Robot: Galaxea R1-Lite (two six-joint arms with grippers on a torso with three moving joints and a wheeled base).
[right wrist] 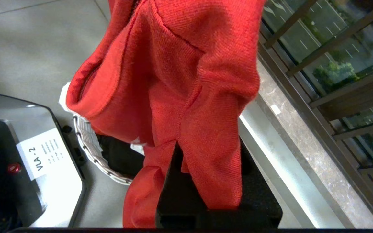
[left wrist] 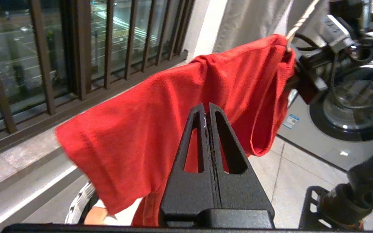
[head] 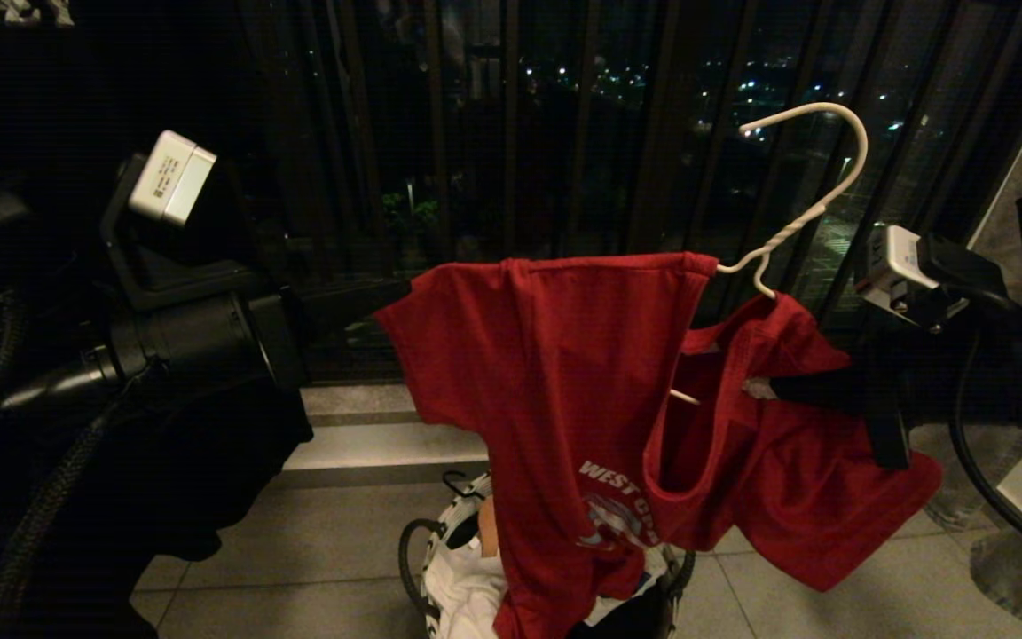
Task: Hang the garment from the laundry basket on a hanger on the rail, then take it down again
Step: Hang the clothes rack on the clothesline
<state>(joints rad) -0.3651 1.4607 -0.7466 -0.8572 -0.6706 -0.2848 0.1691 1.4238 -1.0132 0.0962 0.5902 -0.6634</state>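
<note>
Red cotton garment (head: pixel 555 382), white "WEST COAST" print, held in the air above the laundry basket (head: pixel 440 541), draped over the white wire hanger (head: pixel 808 209) whose hook rises past its upper right corner. Left hand (left wrist: pixel 207 111): fingers pressed together at the garment's left sleeve edge; whether cloth is pinched between them cannot be told. Right hand (head: pixel 764 388): clenched on the garment at its right side, fingers buried in folds.
</note>
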